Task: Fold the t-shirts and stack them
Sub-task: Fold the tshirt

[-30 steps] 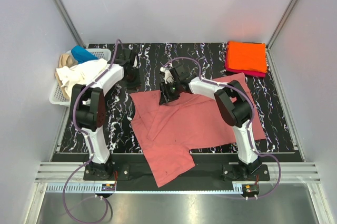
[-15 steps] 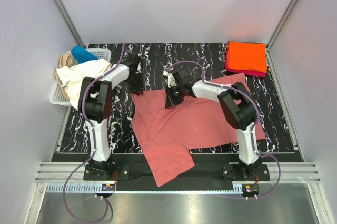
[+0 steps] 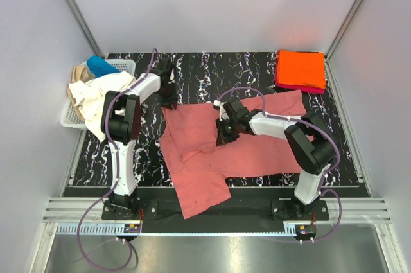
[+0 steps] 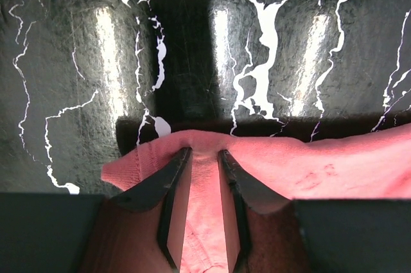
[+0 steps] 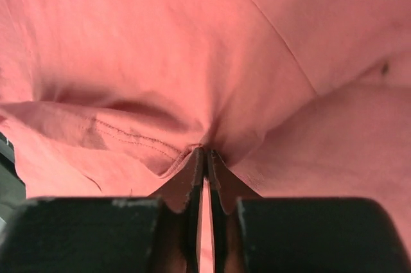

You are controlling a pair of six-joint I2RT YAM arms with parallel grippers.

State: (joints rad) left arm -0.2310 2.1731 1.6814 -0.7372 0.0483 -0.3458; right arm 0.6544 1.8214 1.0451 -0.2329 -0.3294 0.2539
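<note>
Left end effector (image 4: 204, 152) pinches the eleven-o'clock corner of the dusty salmon-pink cloth t-shirt (image 3: 257, 148) spread on the black marbled worktop (image 3: 212, 67), right end effector (image 5: 205, 152) nips its centre; a clean fold wants both lifting together.

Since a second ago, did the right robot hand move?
Yes. The right gripper, pinching the pink t-shirt, slid back toward its own base and away from the white basket.
</note>
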